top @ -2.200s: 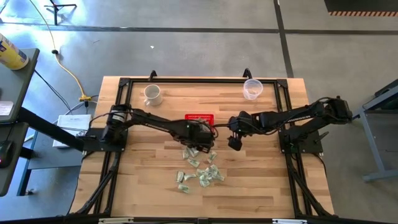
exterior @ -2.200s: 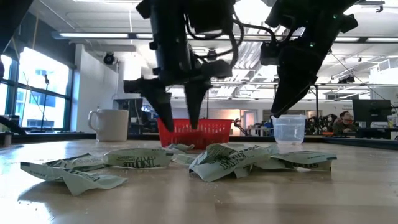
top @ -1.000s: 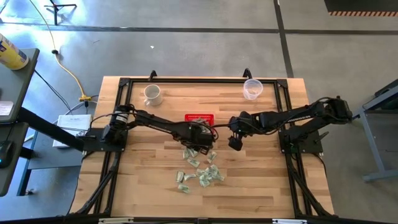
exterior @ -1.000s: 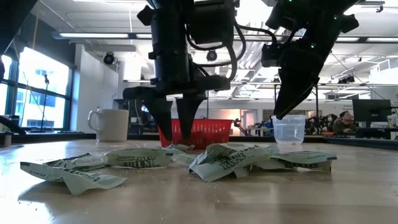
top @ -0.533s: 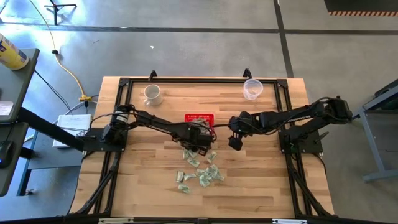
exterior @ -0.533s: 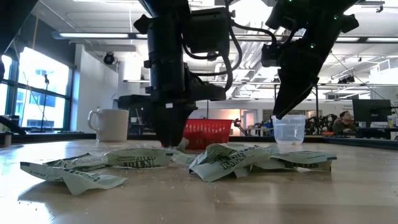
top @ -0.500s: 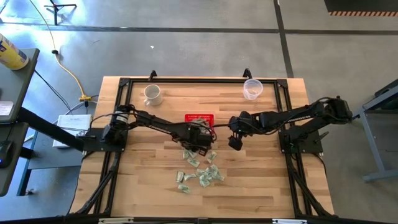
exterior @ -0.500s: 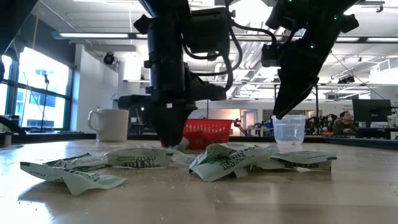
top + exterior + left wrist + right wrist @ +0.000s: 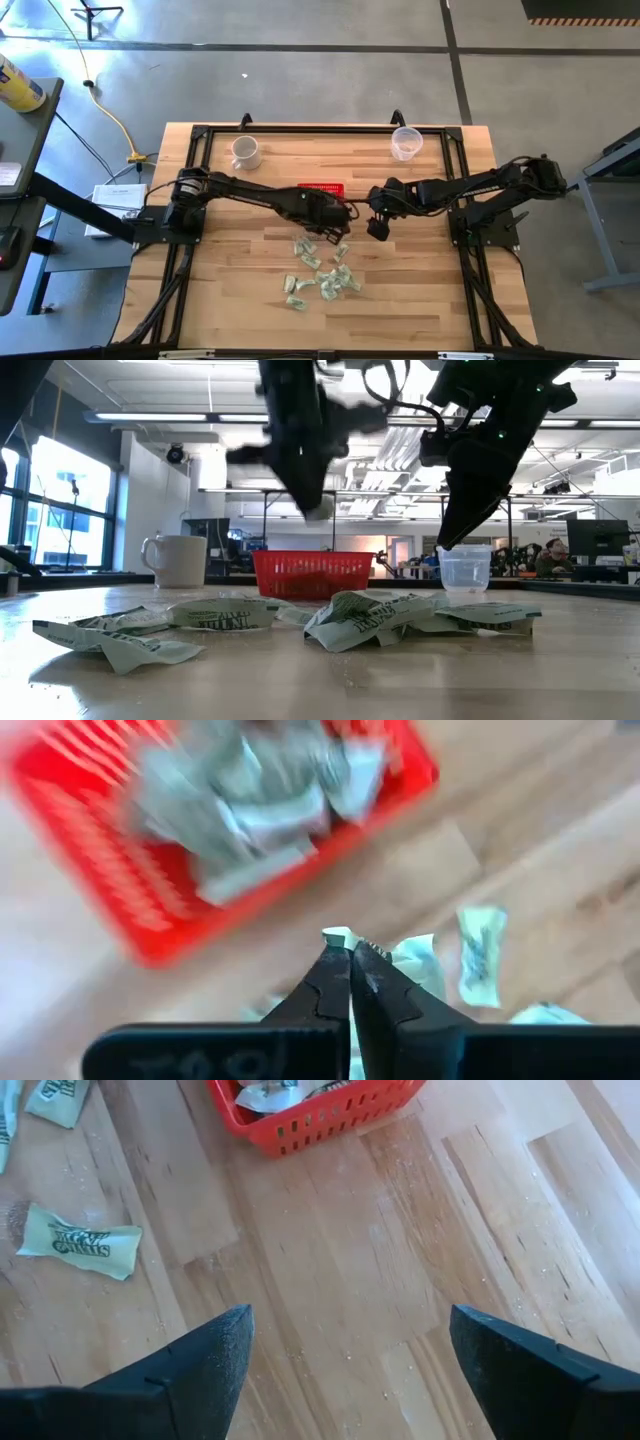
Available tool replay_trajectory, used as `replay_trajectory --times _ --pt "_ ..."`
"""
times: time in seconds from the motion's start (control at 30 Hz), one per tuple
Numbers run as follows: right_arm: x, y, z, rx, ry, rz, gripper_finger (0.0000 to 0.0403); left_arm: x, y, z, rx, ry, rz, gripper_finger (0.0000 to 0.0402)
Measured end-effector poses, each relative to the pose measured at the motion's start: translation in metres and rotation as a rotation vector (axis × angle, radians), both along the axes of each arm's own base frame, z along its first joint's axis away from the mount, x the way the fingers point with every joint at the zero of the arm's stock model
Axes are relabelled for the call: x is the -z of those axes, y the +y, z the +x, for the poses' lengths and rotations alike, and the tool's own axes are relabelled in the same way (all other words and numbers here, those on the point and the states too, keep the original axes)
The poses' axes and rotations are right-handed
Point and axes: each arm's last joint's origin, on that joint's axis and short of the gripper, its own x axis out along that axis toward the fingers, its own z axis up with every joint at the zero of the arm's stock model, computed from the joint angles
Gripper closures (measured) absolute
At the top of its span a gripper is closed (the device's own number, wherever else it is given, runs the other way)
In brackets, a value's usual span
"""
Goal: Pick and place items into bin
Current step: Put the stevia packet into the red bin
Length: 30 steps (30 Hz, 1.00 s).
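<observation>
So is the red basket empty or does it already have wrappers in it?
Not empty. The left wrist view shows several pale wrappers lying inside the red basket, and the right wrist view shows some too.

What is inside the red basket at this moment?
The red basket holds several pale wrappers piled together. Its floor beneath the pile is covered, so anything lower cannot be seen.

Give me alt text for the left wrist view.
The left gripper, shut on a pale wrapper, is above the wooden table near a red basket that already holds wrappers. More wrappers lie loose on the wood.
</observation>
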Motion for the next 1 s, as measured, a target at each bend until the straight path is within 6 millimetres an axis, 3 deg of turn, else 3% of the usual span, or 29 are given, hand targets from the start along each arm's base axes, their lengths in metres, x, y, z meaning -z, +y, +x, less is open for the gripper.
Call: replay_trajectory --times 0.1,0.17,0.33,0.43,0.53,0.67,0.8,0.9,1.0 --pt "0.000 0.000 0.000 -0.004 -0.002 -0.007 0.0075 -0.025 0.017 0.001 0.013 0.006 0.149 0.0369" --pt "0.000 0.000 0.000 -0.004 0.001 -0.008 0.0075 -0.031 0.036 0.002 0.049 0.014 0.201 0.0369" --pt "0.000 0.000 0.000 -0.004 0.004 -0.011 0.0075 -0.008 0.076 0.012 0.097 0.025 0.060 0.0314" --pt "0.000 0.000 -0.001 -0.003 0.006 -0.012 0.0075 -0.001 0.083 0.011 0.084 0.036 -0.081 0.0265" --pt "0.000 0.000 -0.001 -0.002 0.011 -0.011 0.0075 0.001 0.081 0.003 0.073 0.121 -0.094 0.0221" --pt "0.000 0.000 -0.001 -0.003 0.015 -0.012 0.0075 -0.010 0.059 -0.016 0.060 0.252 -0.094 0.0179" --pt "0.001 0.000 -0.001 -0.019 0.022 -0.022 0.0075 -0.019 0.005 -0.026 0.090 0.286 -0.077 0.0157" --pt "0.000 0.000 -0.001 -0.029 0.019 -0.032 0.0075 -0.007 -0.028 -0.022 0.060 0.237 -0.090 0.0151" --pt "0.000 0.000 0.000 -0.042 0.017 -0.040 0.0075 0.011 -0.047 -0.021 -0.074 0.201 -0.114 0.0149"
